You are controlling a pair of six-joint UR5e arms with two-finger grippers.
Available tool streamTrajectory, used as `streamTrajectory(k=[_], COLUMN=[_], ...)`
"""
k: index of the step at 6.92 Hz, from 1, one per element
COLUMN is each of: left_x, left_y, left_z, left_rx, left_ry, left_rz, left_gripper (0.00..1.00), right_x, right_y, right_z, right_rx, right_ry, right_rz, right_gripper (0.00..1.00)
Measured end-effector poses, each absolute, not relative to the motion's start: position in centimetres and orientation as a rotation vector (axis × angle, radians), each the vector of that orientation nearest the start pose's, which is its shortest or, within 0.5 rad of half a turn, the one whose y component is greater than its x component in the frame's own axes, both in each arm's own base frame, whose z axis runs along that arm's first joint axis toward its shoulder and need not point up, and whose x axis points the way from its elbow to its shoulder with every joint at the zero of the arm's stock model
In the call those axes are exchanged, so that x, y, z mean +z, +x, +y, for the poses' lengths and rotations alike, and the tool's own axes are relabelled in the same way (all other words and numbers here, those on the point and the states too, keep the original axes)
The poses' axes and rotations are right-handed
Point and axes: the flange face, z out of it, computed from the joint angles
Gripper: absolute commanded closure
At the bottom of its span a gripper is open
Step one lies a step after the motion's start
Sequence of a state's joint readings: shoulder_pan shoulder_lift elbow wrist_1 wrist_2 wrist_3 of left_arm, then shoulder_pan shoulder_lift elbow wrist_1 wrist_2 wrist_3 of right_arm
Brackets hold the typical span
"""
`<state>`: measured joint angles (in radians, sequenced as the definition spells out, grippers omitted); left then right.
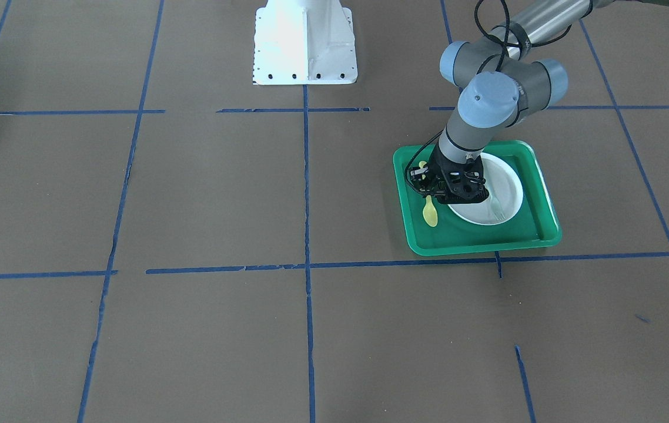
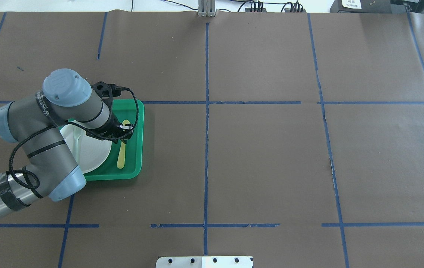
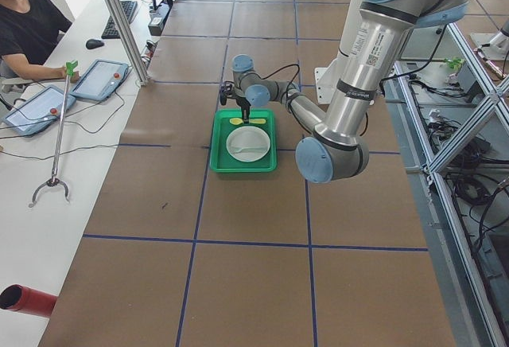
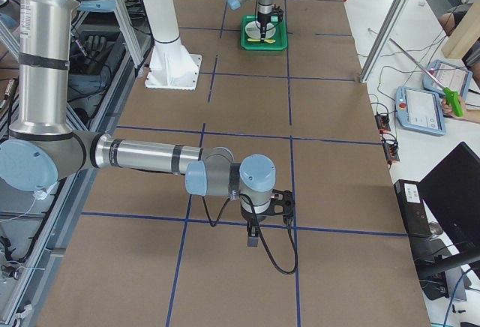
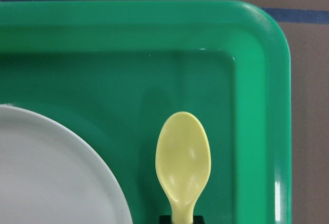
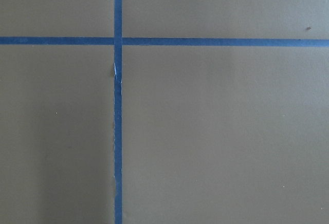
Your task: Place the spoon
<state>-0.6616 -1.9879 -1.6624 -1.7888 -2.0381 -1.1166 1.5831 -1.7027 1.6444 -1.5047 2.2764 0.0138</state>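
Spoon (image 2: 122, 156) lies in green tray (image 2: 139, 123) beside white plate (image 2: 92, 152); left gripper (image 2: 123, 134) opening at its handle; right gripper (image 4: 253, 238) cannot be judged.

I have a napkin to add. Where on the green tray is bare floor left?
Bare: the strip of green tray between the white plate and the operators'-side rim, and the corner past the bowl of the spoon. Crowded: the lane between plate and rim, filled by spoon and left gripper.
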Motion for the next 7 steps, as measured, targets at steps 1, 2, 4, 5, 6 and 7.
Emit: streamTrajectory(k=[1, 2, 4, 5, 6, 7], left_x=[35.9, 35.6, 33.7, 32.2, 30.7, 30.0], left_y=[45.7, 45.5, 43.6, 41.6, 39.0, 35.4], left_z=[-46.8, -46.7, -47.1, -47.4, -48.1, -49.7], left_rx=[-0.023, -0.021, -0.030, -0.039, -0.035, -0.015], left_ry=[0.001, 0.004, 0.030, 0.051, 0.087, 0.149], left_rz=[0.843, 0.848, 0.868, 0.876, 0.876, 0.868], left_gripper=[0.36, 0.20, 0.00, 0.00, 0.00, 0.00], right_x=[68.2, 68.2, 68.2, 68.2, 68.2, 68.2], right_y=[7.4, 7.4, 7.4, 7.4, 7.4, 7.4], right_z=[-43.5, -43.5, -43.5, -43.5, -43.5, -43.5], right_rx=[0.022, 0.022, 0.022, 0.022, 0.022, 0.022], right_ry=[0.007, 0.007, 0.007, 0.007, 0.007, 0.007], right_rz=[-0.706, -0.706, -0.706, -0.706, -0.706, -0.706], right_gripper=[0.00, 0.00, 0.00, 0.00, 0.00, 0.00])
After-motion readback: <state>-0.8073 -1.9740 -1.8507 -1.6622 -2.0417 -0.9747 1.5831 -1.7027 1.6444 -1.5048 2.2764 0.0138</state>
